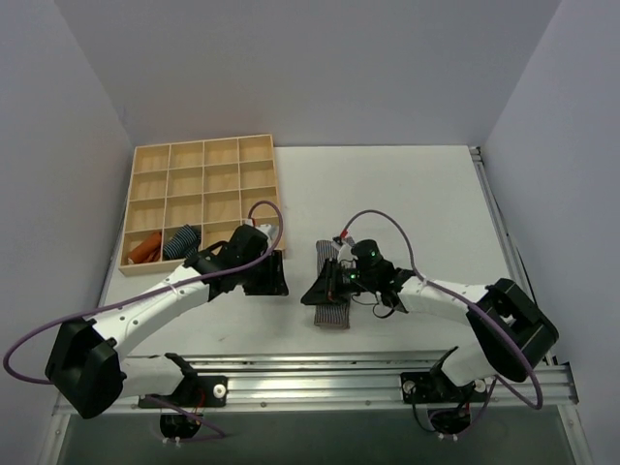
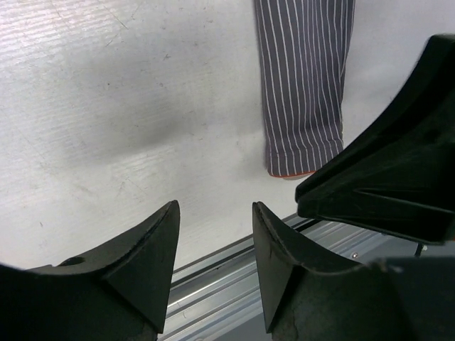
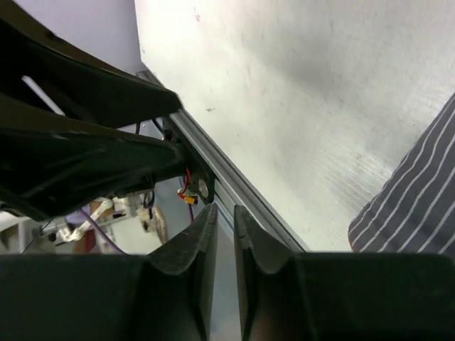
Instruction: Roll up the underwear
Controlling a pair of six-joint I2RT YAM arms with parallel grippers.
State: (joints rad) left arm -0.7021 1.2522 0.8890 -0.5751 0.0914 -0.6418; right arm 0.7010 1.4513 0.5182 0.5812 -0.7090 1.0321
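White scuffed tabletop [image 1: 407, 194] between pale walls [image 1: 291, 68], striped underwear [image 1: 331, 312] flat; left tool [image 2: 215, 213] apart, right tool [image 3: 225, 213] barely apart.

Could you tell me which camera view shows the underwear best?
The left wrist view: the underwear lies flat, stripes sharp. From above it is small, partly under the right gripper; the right wrist view catches one corner.

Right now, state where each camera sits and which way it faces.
Top external: above and behind, looking down on the table; left arm and right arm show.
Left wrist: looks past the left gripper at the underwear and near rail.
Right wrist: looks past the right gripper along the table's near rail.
All three show the underwear.
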